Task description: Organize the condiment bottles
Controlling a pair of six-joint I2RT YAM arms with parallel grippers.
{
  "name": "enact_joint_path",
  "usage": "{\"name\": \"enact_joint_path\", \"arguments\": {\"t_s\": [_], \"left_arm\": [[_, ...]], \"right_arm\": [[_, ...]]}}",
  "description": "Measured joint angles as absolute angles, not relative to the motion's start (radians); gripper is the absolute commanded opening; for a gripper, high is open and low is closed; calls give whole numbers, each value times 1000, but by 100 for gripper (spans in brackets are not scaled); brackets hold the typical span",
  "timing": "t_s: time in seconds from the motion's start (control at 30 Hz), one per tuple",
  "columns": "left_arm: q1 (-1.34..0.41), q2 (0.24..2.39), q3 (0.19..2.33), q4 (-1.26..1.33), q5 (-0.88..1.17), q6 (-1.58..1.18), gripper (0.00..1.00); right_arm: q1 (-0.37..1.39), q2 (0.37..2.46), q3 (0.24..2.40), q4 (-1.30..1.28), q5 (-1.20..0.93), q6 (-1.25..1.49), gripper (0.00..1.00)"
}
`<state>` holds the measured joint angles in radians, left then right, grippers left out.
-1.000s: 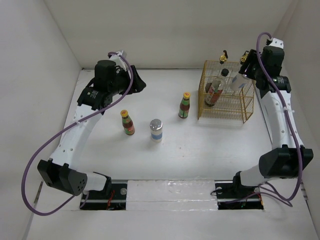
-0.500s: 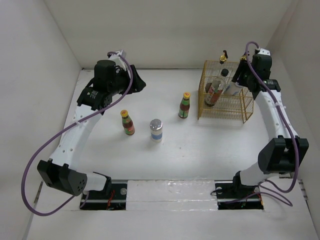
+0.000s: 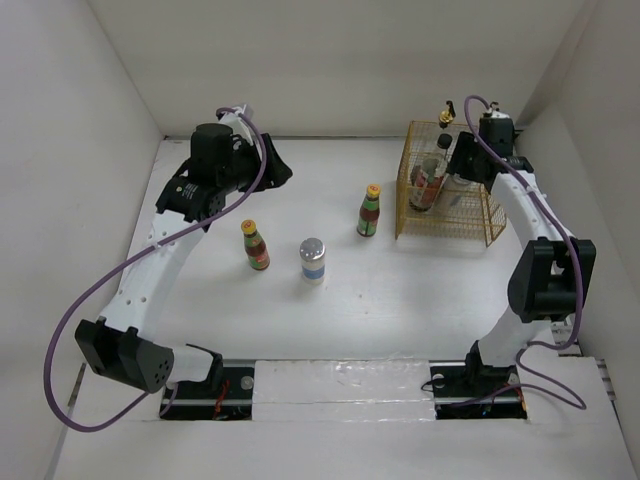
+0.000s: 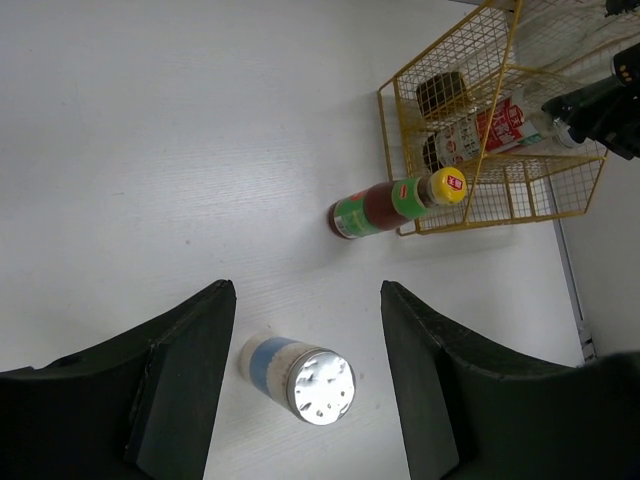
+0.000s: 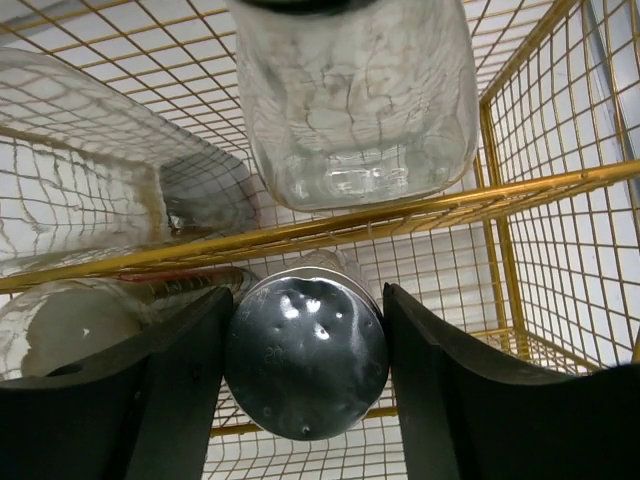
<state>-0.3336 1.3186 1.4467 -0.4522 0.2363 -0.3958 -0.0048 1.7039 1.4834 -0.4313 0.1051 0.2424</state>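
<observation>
My right gripper (image 5: 306, 345) is opening around a short silver-capped bottle (image 5: 306, 358) inside the yellow wire basket (image 3: 490, 215), over its right part (image 3: 462, 162). Two clear bottles (image 5: 355, 100) lie or stand just ahead of it in the basket. A black-capped red-labelled bottle (image 3: 430, 182) is in the basket too. My left gripper (image 4: 308, 297) is open and empty, high at the back left (image 3: 276, 168). On the table stand a second silver-capped bottle (image 3: 313, 260) and two yellow-capped sauce bottles (image 3: 256, 245) (image 3: 369, 210).
The basket (image 4: 480, 130) stands at the back right, close to the right wall. The nearer yellow-capped bottle (image 4: 395, 203) stands right beside the basket's left side. White walls close in the table on three sides.
My right gripper has moved left from beside the basket's right side to over and into it, carrying the silver-capped bottle. The left arm has hardly moved.
</observation>
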Motion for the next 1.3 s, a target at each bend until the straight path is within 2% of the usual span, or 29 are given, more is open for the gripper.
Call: {"name": "enact_joint_path", "arguments": {"t_s": [0.1,0.17,0.43,0.5,0.53,0.57,0.7,0.77,0.8,0.87,0.9,0.93,0.97,1.0,1.03,1.07,1.23,1.3], "left_arm": [[-334,1317,1446,-450,236,-398,56],[-334,1317,1446,-447,236,-399,56],[-334,1317,1447,-445,228,-399,56],[-334,1317,1450,-445,228,-399,56],[-334,1317,1454,-447,228,-400,56],[-334,1317,1462,-447,226,-400,56],[-334,1317,1498,-447,204,-399,45],[-334,1317,1509,-447,191,-398,38],[-334,1317,1513,-448,187,-398,34],[-334,1317,1520,-453,179,-396,30],[-334,1317,1522,-455,176,-396,27],[-334,1317,1524,-457,172,-395,25],[-334,1317,1526,-458,170,-394,25],[-334,1317,1528,-459,166,-393,25],[-334,1318,1533,-466,163,-391,25],[-334,1319,1541,-476,158,-389,33],[-332,1345,1615,-498,150,-373,56],[-332,1350,1636,-501,149,-371,58]], "right_arm": [[-3,1704,1490,-443,124,244,79],[2,1703,1493,-448,142,245,82],[16,1609,1504,-487,231,251,86],[17,1533,1487,-479,251,252,76],[20,1490,1475,-478,260,252,68],[22,1452,1465,-477,268,253,49],[94,1259,1338,-400,273,230,10],[178,1178,1256,-365,239,207,9],[229,1154,1230,-361,216,196,13],[334,1143,1202,-356,166,167,38],[395,1149,1195,-354,140,154,52],[456,1159,1188,-353,128,142,83],[520,1168,1177,-348,113,135,94],[583,1178,1165,-343,102,120,100],[648,1189,1154,-340,96,115,100],[704,1204,1146,-336,84,108,100],[888,1341,1157,-319,33,81,100],[912,1398,1159,-309,26,78,100]]}}
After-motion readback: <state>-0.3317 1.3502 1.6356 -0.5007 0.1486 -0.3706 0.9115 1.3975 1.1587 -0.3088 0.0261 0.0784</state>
